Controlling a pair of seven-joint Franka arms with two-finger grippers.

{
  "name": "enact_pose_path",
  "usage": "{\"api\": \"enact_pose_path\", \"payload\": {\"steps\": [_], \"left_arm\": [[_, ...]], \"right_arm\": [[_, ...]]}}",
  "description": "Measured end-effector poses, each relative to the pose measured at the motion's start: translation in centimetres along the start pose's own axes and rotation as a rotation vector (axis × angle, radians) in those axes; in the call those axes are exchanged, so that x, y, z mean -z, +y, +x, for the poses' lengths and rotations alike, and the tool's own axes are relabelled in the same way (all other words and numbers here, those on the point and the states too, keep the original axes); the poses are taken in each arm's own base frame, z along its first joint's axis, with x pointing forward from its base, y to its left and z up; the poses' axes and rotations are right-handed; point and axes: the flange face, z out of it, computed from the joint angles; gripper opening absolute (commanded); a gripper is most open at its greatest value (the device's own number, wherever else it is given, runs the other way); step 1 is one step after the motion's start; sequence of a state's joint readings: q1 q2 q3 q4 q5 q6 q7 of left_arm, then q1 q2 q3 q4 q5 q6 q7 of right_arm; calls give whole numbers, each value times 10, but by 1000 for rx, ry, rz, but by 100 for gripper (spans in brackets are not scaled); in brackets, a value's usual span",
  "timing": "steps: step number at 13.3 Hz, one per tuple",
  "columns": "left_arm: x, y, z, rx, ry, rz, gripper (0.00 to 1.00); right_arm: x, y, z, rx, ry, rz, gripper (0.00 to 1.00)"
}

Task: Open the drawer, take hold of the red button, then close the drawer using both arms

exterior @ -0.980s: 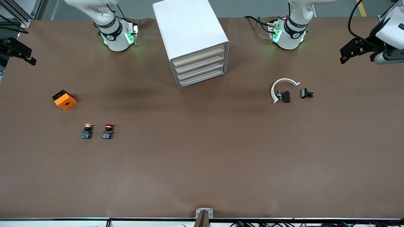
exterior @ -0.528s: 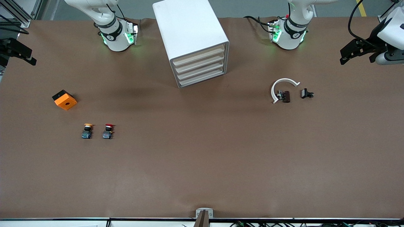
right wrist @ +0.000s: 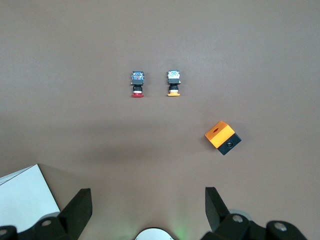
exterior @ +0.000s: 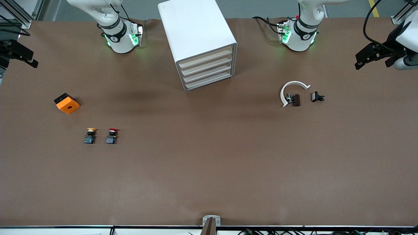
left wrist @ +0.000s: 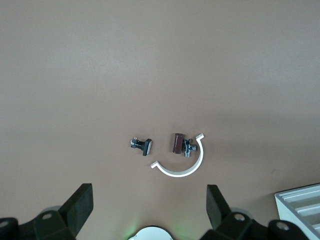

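The white cabinet (exterior: 196,36) stands between the arms' bases, its four cream-fronted drawers (exterior: 206,69) all shut. The red-capped button (exterior: 112,135) lies on the table toward the right arm's end, beside a yellow-capped one (exterior: 90,135); the right wrist view shows the red button (right wrist: 137,83) too. My right gripper (exterior: 19,54) hangs open over the table's edge at the right arm's end, with nothing between its fingers (right wrist: 76,210). My left gripper (exterior: 372,56) hangs open and empty over the left arm's end of the table, fingers (left wrist: 80,206) wide apart.
An orange cube with a hole (exterior: 67,103) lies farther from the front camera than the two buttons. Toward the left arm's end lie a white curved piece (exterior: 291,87), a brown part (exterior: 296,100) and a small black part (exterior: 316,97). A cabinet corner (left wrist: 302,205) shows in the left wrist view.
The left gripper has drifted slightly toward the left arm's end of the table. The right gripper and all objects have stayed put.
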State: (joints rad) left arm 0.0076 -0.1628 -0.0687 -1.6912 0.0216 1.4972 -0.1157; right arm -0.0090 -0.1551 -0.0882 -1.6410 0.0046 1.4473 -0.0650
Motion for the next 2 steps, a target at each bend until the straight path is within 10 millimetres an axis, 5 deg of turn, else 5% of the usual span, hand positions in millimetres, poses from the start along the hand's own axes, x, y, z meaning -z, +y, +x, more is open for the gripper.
{"api": "enact_pose_path", "payload": {"steps": [2], "left_arm": [[0, 0, 0, 0, 1, 0, 100]], "right_arm": [[0, 0, 0, -1, 0, 0, 100]]}}
